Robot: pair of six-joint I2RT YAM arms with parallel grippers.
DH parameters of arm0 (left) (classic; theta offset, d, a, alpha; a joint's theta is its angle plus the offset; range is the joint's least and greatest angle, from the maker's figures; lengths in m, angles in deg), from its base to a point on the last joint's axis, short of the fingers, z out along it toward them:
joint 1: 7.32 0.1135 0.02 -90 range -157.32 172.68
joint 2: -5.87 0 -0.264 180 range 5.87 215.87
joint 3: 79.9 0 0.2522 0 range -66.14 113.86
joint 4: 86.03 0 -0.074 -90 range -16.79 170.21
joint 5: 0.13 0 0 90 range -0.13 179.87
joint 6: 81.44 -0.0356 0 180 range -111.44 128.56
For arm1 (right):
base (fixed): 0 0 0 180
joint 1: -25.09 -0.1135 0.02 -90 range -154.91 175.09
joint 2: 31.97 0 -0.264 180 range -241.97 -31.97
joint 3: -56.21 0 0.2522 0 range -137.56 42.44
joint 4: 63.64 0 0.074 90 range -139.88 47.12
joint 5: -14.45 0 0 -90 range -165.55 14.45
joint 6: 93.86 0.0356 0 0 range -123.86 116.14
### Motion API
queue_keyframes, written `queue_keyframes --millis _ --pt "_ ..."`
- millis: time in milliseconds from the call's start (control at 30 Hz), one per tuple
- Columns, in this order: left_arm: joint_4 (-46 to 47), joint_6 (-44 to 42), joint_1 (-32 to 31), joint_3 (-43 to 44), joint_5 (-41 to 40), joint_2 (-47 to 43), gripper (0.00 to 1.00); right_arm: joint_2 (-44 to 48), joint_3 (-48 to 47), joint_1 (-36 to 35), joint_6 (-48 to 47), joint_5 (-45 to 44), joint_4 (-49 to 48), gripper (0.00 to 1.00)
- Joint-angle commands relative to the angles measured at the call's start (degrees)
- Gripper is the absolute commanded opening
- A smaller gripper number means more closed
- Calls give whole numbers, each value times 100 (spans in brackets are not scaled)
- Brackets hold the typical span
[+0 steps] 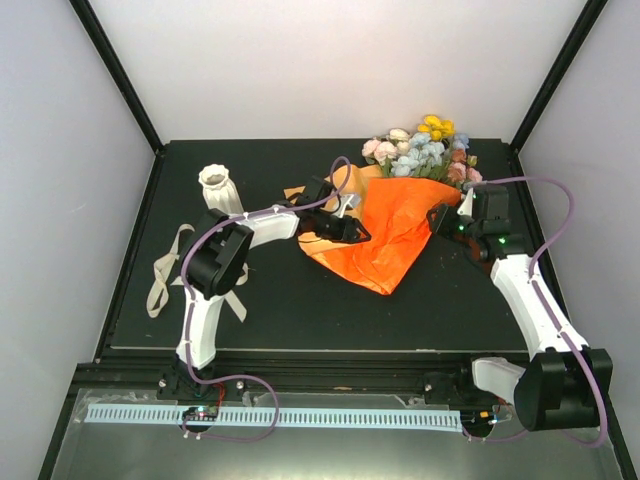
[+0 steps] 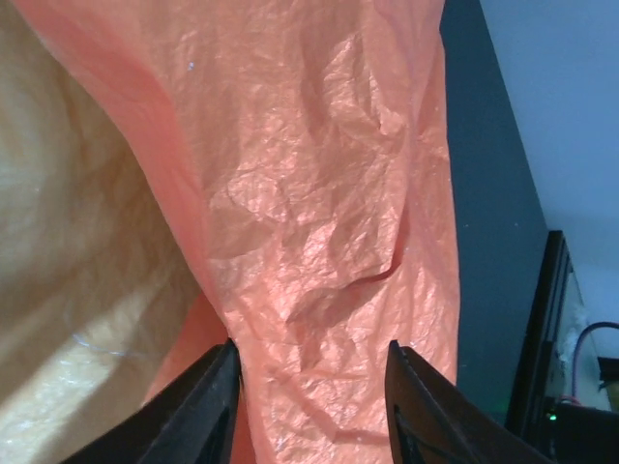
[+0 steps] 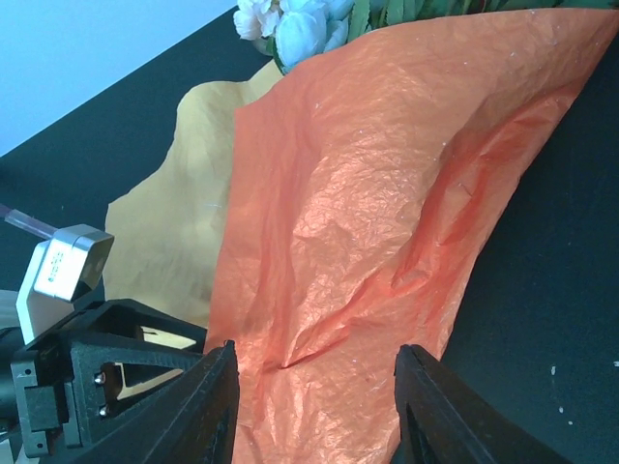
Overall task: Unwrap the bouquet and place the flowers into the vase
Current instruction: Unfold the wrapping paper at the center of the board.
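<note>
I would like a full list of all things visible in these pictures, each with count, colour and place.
bouquet: one, orange paper wrap, lying at the table's centre
flowers: one bunch, pink, cream, pale blue and yellow, at the wrap's far end
tan paper: one sheet, tan, at the wrap's left edge
vase: one, off-white, upright, far left
ribbon: one, cream, loose near the table's left edge
table: one, black
cables: two, purple, one along each arm
left gripper: black, fingers either side of the wrap, grip unclear
right gripper: black, likewise
</note>
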Motion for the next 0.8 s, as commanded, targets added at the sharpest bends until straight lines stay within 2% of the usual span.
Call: queue_keyframes --millis 0,267,500,767 --pt "9 -184 -67 286 360 133 38 196 -148 -39 -53 162 11 46" --pt "89 -77 -198 124 598 -161 2 435 -243 -38 -35 227 111 45" --pt "470 44 -495 -190 741 -681 2 869 -429 -37 -11 186 387 42" --pt "1445 410 -1159 -556 982 -915 2 1502 -418 -35 102 80 616 41"
